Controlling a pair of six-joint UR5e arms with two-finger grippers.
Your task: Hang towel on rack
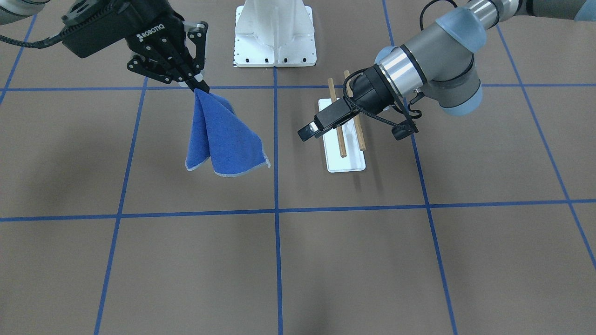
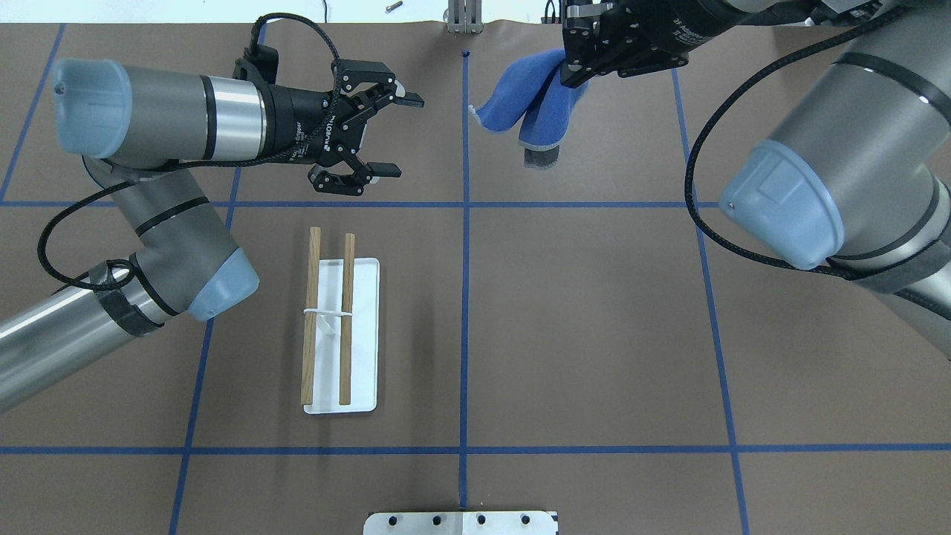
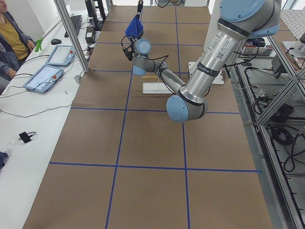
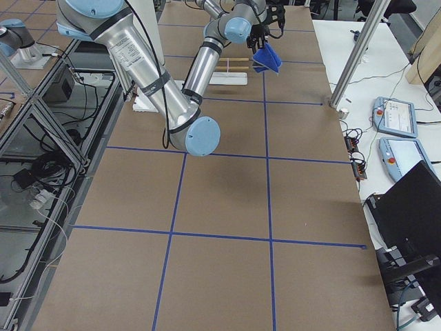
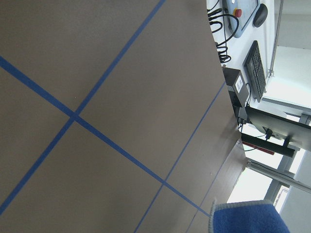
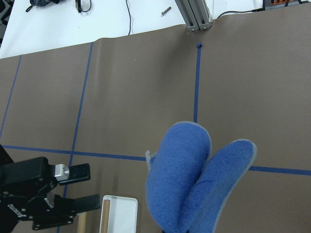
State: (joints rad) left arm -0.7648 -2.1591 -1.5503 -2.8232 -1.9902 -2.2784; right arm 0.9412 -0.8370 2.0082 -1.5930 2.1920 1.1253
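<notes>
Start at your right gripper (image 1: 198, 83). Its jaws are pinched together on one corner of the towel (image 1: 223, 139), which hangs straight down from the fingertips in two loose folds. It looks clear of the table.

Lower than that gripper and off to its side is the left gripper (image 2: 397, 135). It lies on its side with its jaws spread wide, holding nothing, and its open mouth points toward the towel. The two are well apart.

Farther off is the rack (image 2: 364, 327). It stands on the table below the left gripper and back toward the robot, both dowels bare.

I judge that you have the pickup done and the carry in hand. The cloth is bunched, so the next move likely calls for one of two things. You can bring a free corner into the open left jaws to spread it. Or you can swing the right gripper over the dowels and lower the towel across them.
</notes>
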